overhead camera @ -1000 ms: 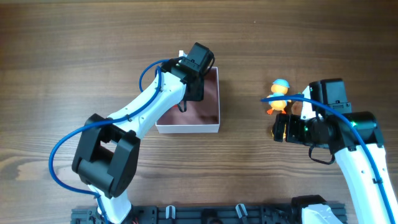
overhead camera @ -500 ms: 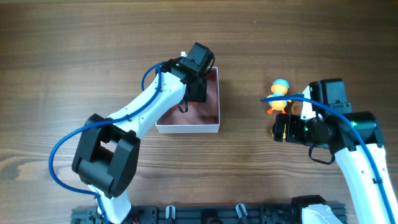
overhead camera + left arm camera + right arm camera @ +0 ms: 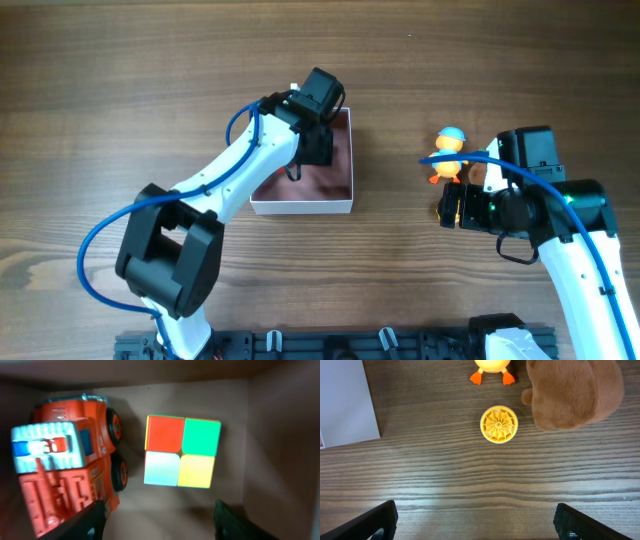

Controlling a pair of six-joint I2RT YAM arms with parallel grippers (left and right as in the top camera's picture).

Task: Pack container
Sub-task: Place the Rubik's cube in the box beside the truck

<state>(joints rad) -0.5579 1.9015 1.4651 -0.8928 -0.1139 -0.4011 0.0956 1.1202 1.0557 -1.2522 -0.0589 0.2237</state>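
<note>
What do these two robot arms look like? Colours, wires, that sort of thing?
The left arm and the right arm are both built of white tube-like links joined by chunky black joint housings. A thin blue cable loops along each. The fingers are dark, nearly black. A small green light glows on the right arm.

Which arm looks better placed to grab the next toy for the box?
Right: its open fingers hang over the yellow round toy, beside the duck and plush. The left fingers hover over the box.
</note>
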